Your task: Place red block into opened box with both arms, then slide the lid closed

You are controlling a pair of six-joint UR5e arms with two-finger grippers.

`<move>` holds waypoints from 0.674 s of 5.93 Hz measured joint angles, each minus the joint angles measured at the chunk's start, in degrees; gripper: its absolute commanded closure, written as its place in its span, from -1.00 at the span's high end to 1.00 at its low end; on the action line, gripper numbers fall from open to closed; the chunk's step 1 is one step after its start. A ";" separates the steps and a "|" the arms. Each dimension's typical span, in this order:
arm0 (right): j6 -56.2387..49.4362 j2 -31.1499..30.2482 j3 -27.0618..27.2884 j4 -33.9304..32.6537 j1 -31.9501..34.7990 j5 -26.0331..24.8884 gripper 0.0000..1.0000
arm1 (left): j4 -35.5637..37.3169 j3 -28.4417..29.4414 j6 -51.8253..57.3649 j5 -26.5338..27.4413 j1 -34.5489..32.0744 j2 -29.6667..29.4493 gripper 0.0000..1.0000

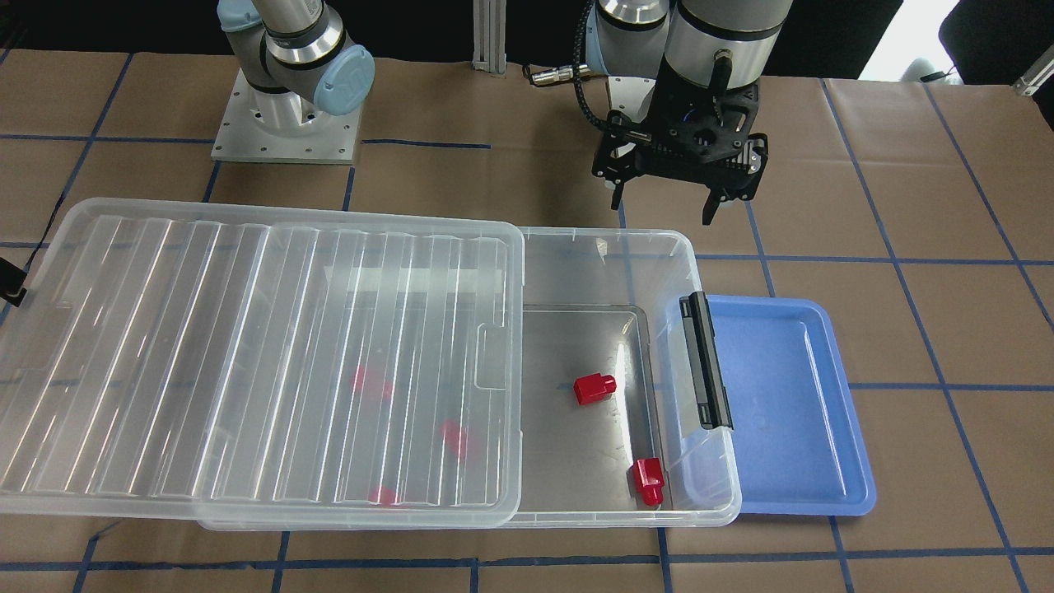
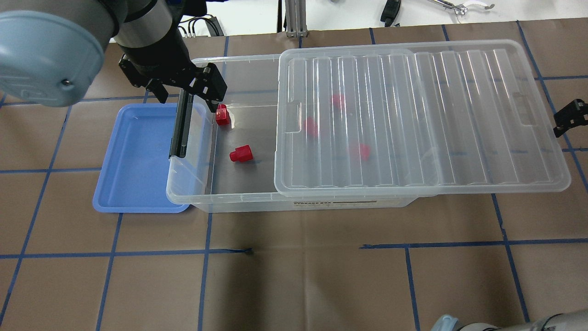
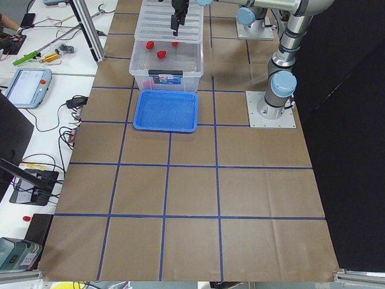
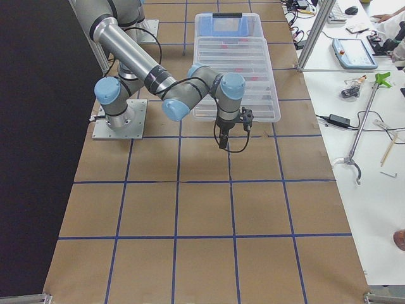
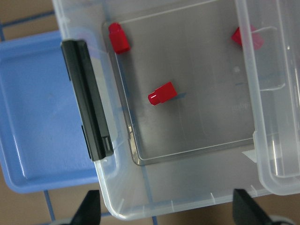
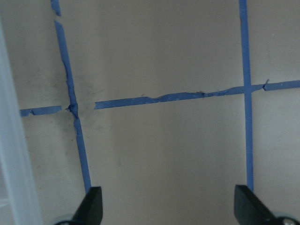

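Jaws of the left gripper (image 1: pixel 664 207) stand wide apart and empty, above the uncovered latch end of the box (image 1: pixel 601 239); right gripper (image 6: pixel 168 206) jaws are equally wide and empty, over the table (image 6: pixel 164 154) beside the lid (image 1: pixel 247 354); the lid covers most of the box; one red block (image 1: pixel 594 387) lies on the exposed floor, a second block (image 1: pixel 648 480) in the corner.
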 measured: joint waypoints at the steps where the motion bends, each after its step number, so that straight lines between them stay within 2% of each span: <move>1: 0.47 -0.30 0.27 0.00 1.88 0.47 1.00 | -2.57 0.78 -4.70 0.14 0.98 1.16 0.97; 4: 3.65 -0.62 0.38 0.09 7.58 3.03 1.00 | -3.16 1.19 -3.77 -0.70 6.08 1.91 0.97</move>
